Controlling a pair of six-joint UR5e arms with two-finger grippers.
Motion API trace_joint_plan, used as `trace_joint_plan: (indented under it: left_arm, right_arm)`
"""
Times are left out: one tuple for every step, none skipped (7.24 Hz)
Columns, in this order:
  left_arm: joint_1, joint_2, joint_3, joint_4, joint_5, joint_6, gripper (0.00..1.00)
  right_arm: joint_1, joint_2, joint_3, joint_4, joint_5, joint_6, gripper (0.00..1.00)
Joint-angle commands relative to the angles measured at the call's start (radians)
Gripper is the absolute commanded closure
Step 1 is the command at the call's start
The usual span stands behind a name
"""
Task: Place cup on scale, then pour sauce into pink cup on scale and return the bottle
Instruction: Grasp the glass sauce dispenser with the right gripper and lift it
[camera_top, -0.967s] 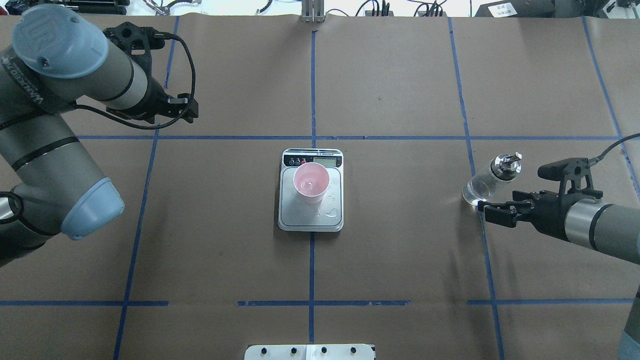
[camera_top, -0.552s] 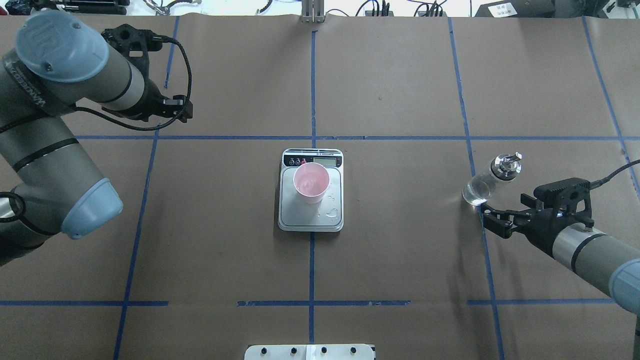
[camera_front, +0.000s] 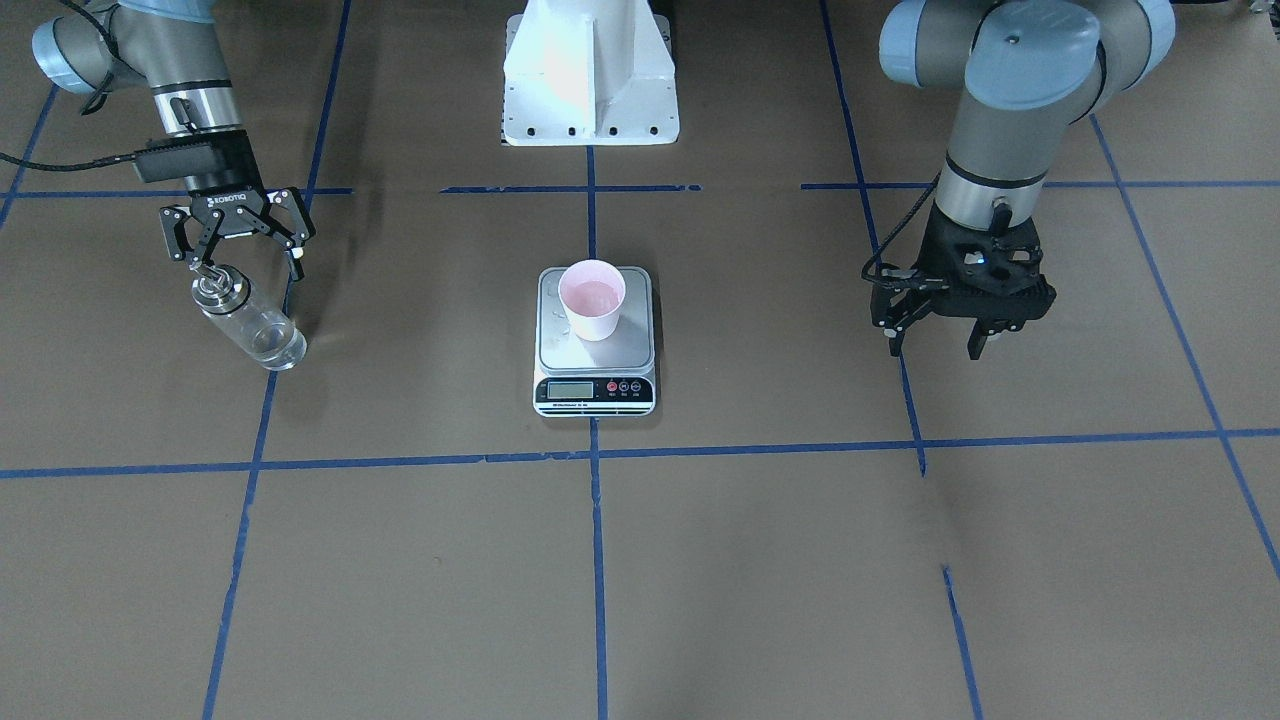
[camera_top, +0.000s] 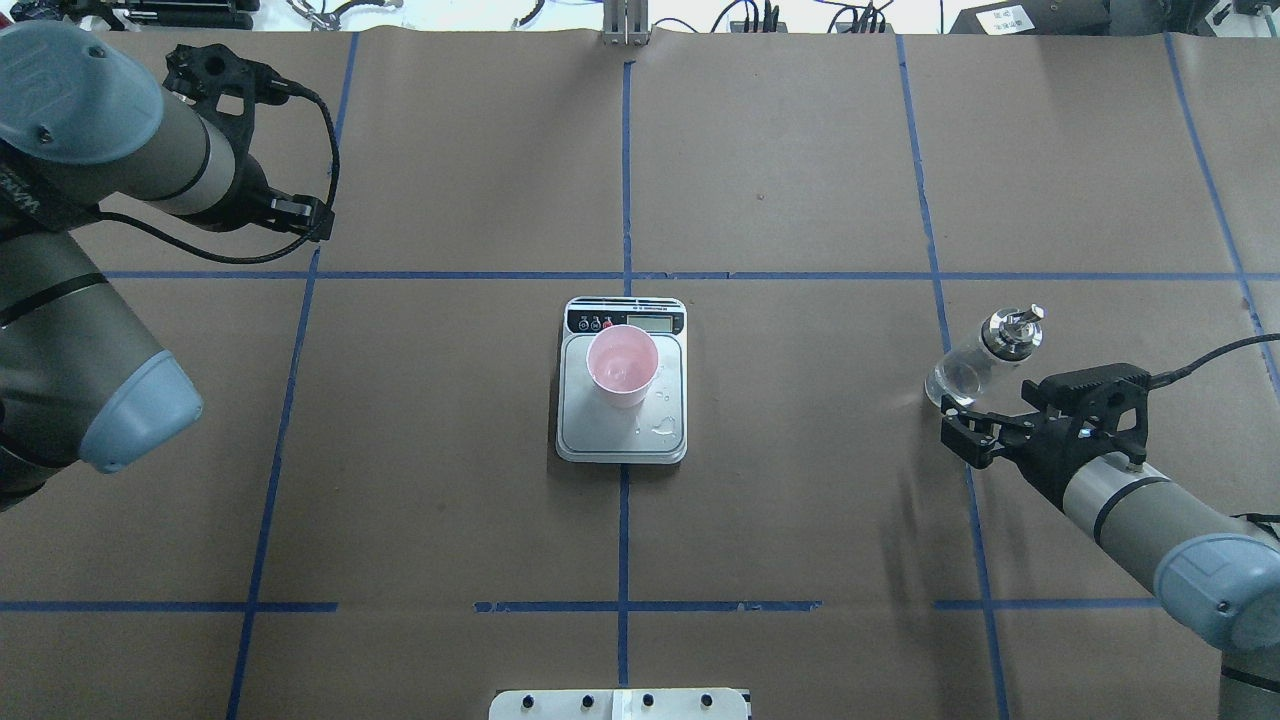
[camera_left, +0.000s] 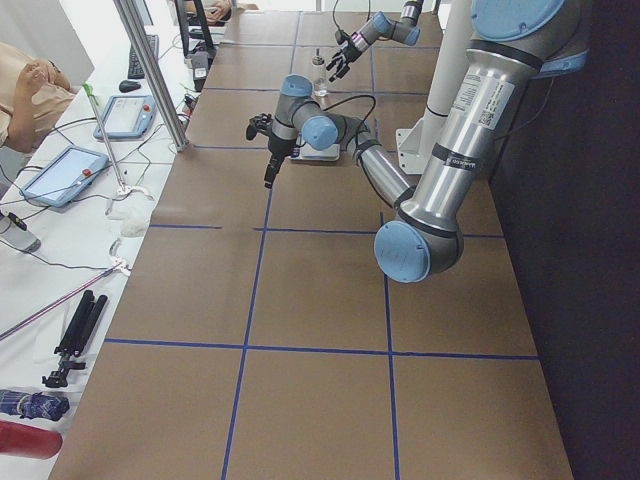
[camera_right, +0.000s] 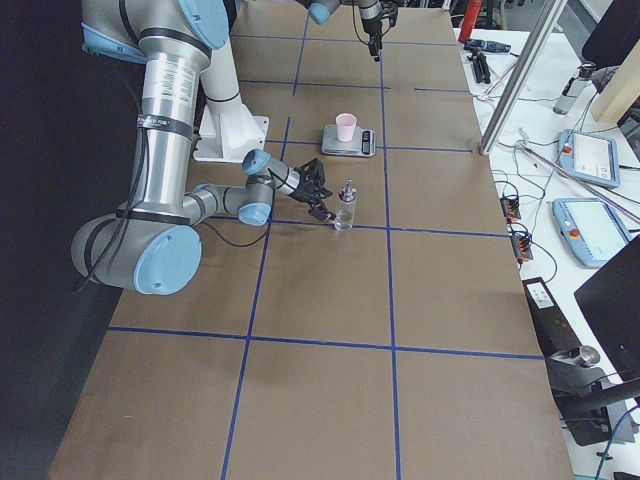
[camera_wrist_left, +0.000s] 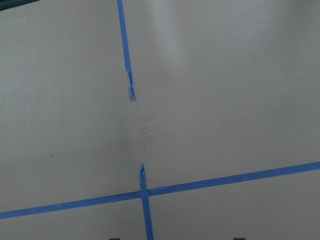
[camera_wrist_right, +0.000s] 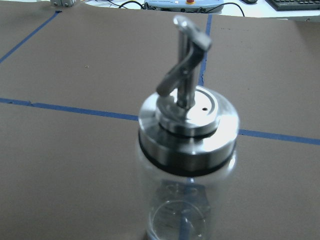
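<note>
The pink cup (camera_top: 622, 362) stands upright on the scale (camera_top: 600, 430) at the table's middle, with pale liquid in its bottom (camera_front: 592, 296). The clear glass bottle (camera_top: 985, 355) with metal collar and spout stands upright on the table at the right, apart from everything. My right gripper (camera_top: 958, 437) is open and empty, just behind the bottle on the robot's side and above it (camera_front: 245, 265). The right wrist view shows the bottle (camera_wrist_right: 187, 150) close up from above. My left gripper (camera_top: 315, 222) (camera_front: 935, 345) is open and empty, far left of the scale.
Small droplets (camera_top: 662, 428) lie on the scale's platform beside the cup. The robot's white base (camera_front: 590, 75) stands behind the scale. Blue tape lines cross the brown paper table. The left wrist view shows only paper and crossing tape lines (camera_wrist_left: 145, 190).
My right gripper has turned but stayed close to the bottle, leaving the bottle standing. My left arm has moved further left and back. Cup and scale have not moved.
</note>
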Motion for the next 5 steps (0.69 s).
trace_joint_plan:
  left_arm:
    - [-0.002,0.004,-0.003,0.000,0.001,0.004,0.16]
    - [-0.002,0.004,-0.008,0.000,0.001,0.004,0.16]
    - [-0.002,0.004,-0.008,0.000,0.001,0.001,0.16]
    - [-0.002,0.002,-0.008,0.000,0.001,-0.001,0.16]
    - [-0.002,0.002,-0.008,0.000,0.001,-0.005,0.16]
  right_arm:
    - [0.001,0.019,-0.038,0.002,-0.008,0.002,0.00]
    - [0.001,0.021,-0.048,0.000,-0.024,0.002,0.00]
    - [0.009,0.021,-0.048,0.000,-0.024,0.000,0.00]
    - [0.023,0.024,-0.057,0.000,-0.024,0.000,0.00]
    - [0.043,0.074,-0.093,0.002,-0.025,0.000,0.00]
